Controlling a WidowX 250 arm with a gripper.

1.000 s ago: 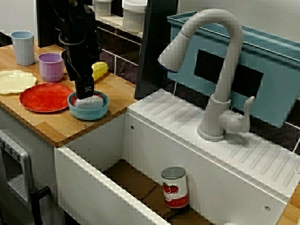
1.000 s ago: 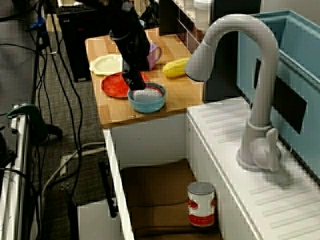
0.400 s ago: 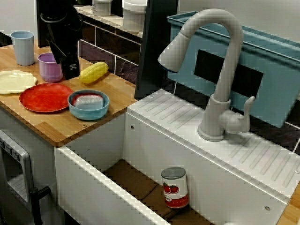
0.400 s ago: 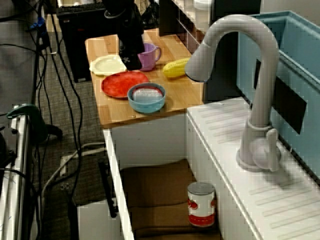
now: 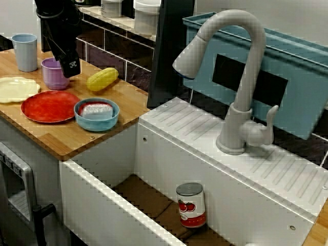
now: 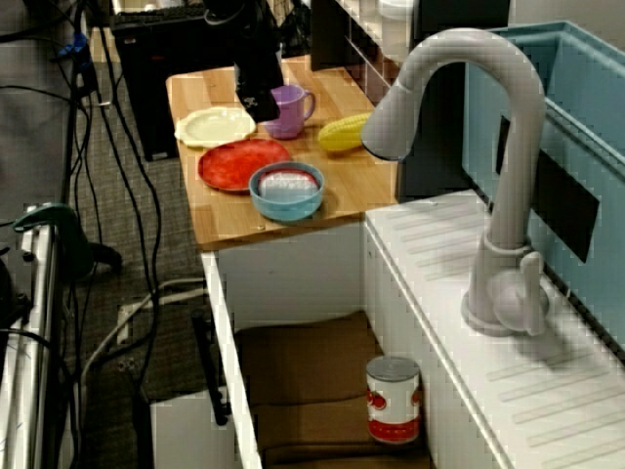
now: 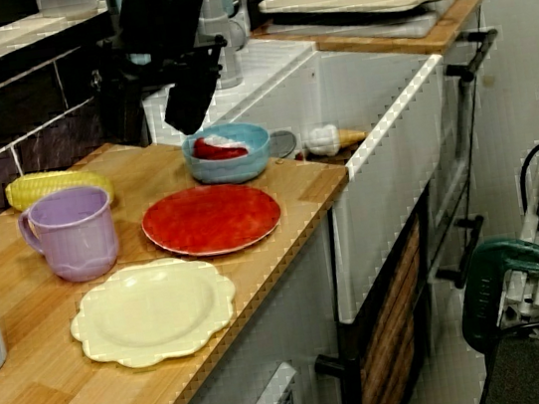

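My black gripper (image 5: pixel 70 69) hangs above the wooden counter with nothing in it, its fingers open. In the view from the sink side it is just right of the purple mug (image 5: pixel 54 73) and left of the corn cob (image 5: pixel 102 79). The blue bowl (image 5: pixel 97 123) sits lower right of it, apart from it, with a grey and red object (image 5: pixel 96 109) lying inside. From along the counter, the gripper (image 6: pixel 256 106) hovers beside the mug (image 6: pixel 286 109), above the red plate (image 6: pixel 239 164). In the counter-end view the gripper (image 7: pixel 186 108) is above the bowl (image 7: pixel 230 167).
A pale yellow plate (image 5: pixel 15 88) and a light blue cup (image 5: pixel 25 51) stand at the counter's left. To the right lies a white sink (image 5: pixel 169 128) with a tall faucet (image 5: pixel 236 77); a tomato can (image 5: pixel 190 205) stands in its basin.
The gripper was down in the blue bowl at the grey and red object. It has let go, risen and moved back left toward the purple mug; the object stays in the bowl.
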